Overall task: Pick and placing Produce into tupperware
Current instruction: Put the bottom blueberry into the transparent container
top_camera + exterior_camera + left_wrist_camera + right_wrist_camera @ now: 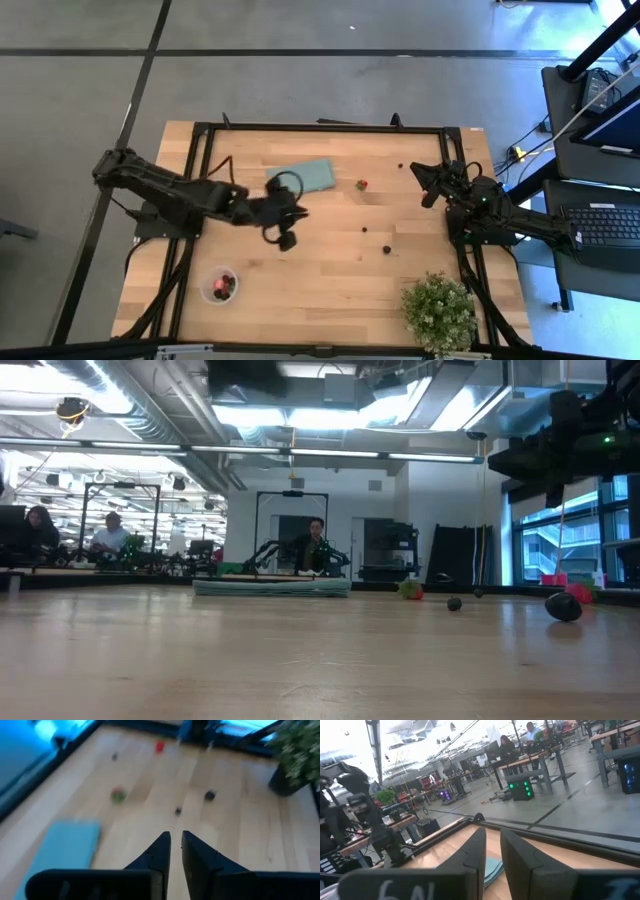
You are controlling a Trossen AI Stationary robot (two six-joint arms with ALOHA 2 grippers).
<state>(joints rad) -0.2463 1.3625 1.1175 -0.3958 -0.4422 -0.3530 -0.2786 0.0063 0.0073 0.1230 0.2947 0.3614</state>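
Hovering left tool (pixel 287 240) mid-surface, fingers nearly together, nothing visibly held | tupperware (pixel 220 284) at 7 o'clock | tip: carry slowly, release low.

two arms over the bench (pixel 330 270); one clear tupperware (pixel 220 285) with red and dark pieces inside, count unclear; one teal mat (pixel 308 177); one potted plant (pixel 440 312); five loose berries: two red (pixel 362 185), three dark (pixel 387 249).

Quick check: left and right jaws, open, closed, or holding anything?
Left gripper: nearly closed, nothing visible between the jaws.
Right gripper: nearly closed, empty.
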